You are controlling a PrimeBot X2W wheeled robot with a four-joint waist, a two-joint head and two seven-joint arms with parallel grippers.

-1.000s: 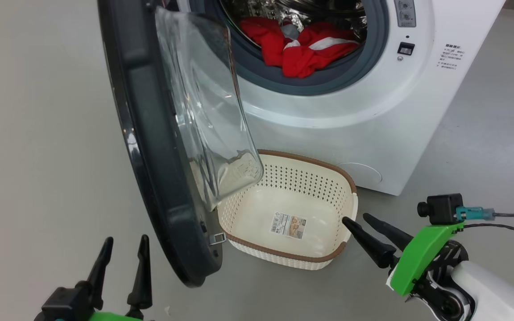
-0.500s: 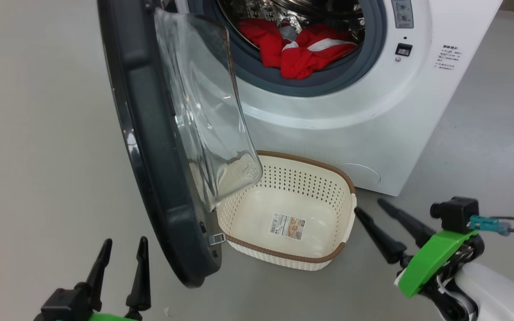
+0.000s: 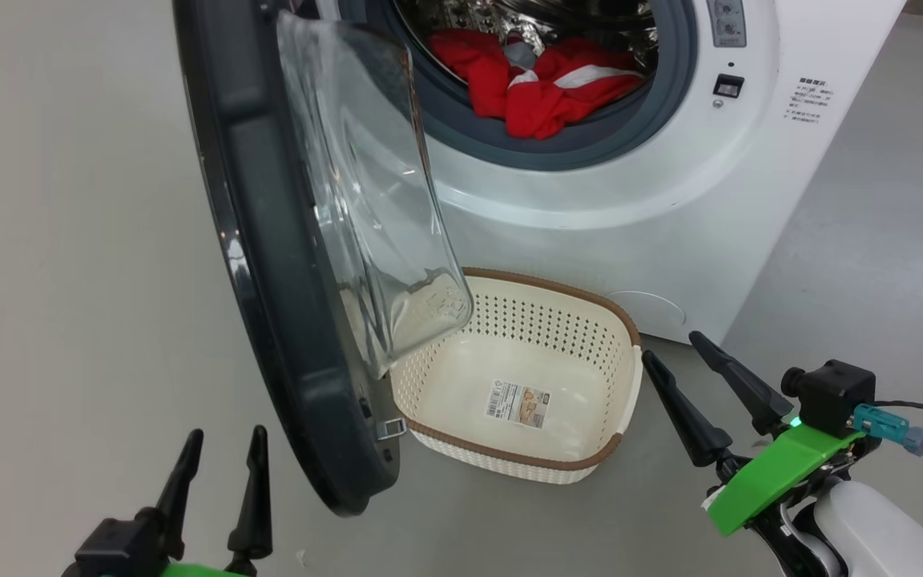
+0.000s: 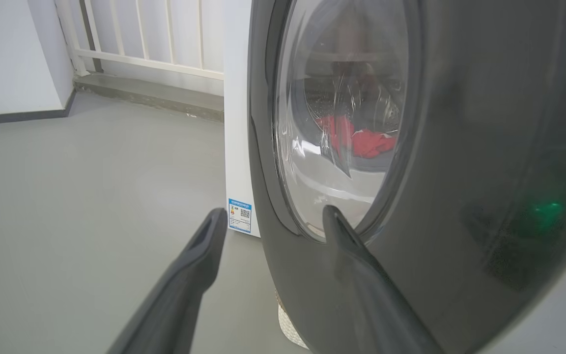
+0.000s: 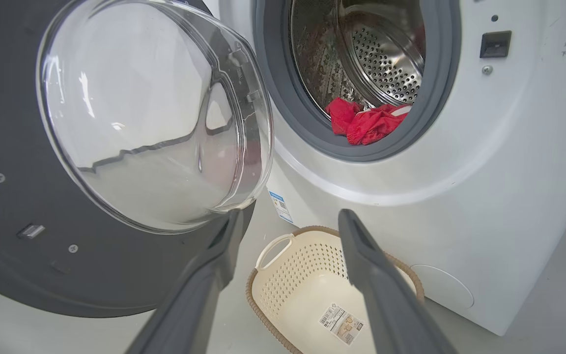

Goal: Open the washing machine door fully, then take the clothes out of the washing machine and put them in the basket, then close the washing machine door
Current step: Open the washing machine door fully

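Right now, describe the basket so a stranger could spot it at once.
Find the white washing machine with its round door swung open. On the floor before it, beside that door, sits the basket. It alone is cream, perforated, brown-rimmed, with a paper label inside.

Head view high, wrist views low, washing machine door (image 3: 269, 280) shared

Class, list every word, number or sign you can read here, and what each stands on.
No text reads clearly.
On the basket bottom, a paper label with barcode: too small.
On the washing machine side, a blue sticker with square code: too small.
On its front, grey printed lines: blurred.
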